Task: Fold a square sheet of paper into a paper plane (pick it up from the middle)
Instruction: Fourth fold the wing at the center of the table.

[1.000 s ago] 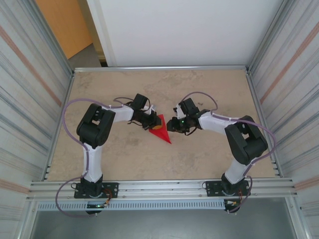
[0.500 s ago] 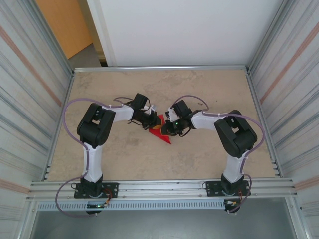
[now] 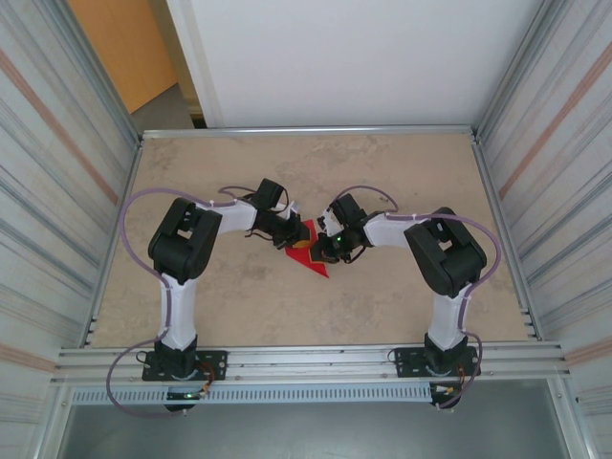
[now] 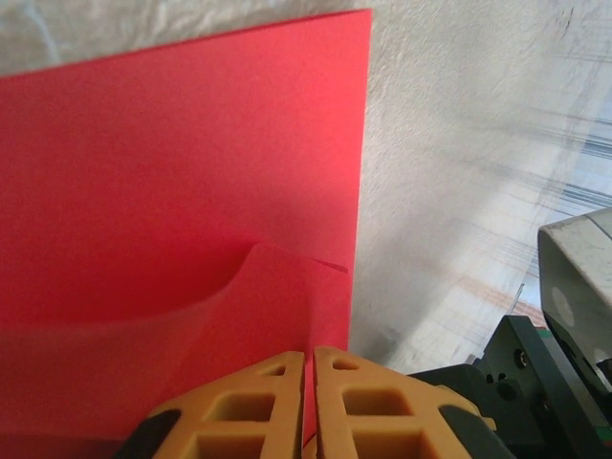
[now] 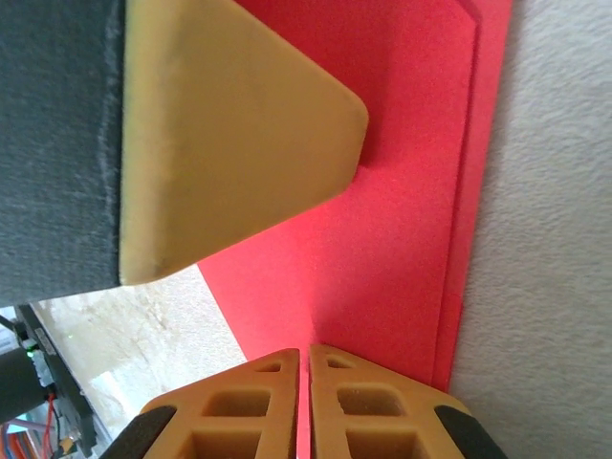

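Two robot arms meet over a partly folded red sheet of paper (image 3: 313,260) at mid-tabletop (image 3: 382,306), its pointed nose aimed at the near edge and slightly to the right. The long axis runs on a diagonal between the arms.

The left claw (image 3: 295,235) comes in from the left with its jaws narrowed to a slit, and its tan finger (image 5: 239,134) bears down on the broad far end of the sheet. From its own wrist camera a loose flap (image 4: 258,296) curls up toward its fingertips. Whether the flap is pinched cannot be told.

The right claw (image 3: 320,251) reaches in from the right, jaws likewise drawn together, and sits closer to the nose. The stacked layer edges (image 5: 459,191) run straight ahead of it along its right side. A sliver of red shows in the slit between its fingers, though an actual grip on the paper cannot be confirmed.

The coming fold appears to hinge on the paper lying crosswise between the two claws, the left serving as anchor and the right better placed to work the nose-side layers.
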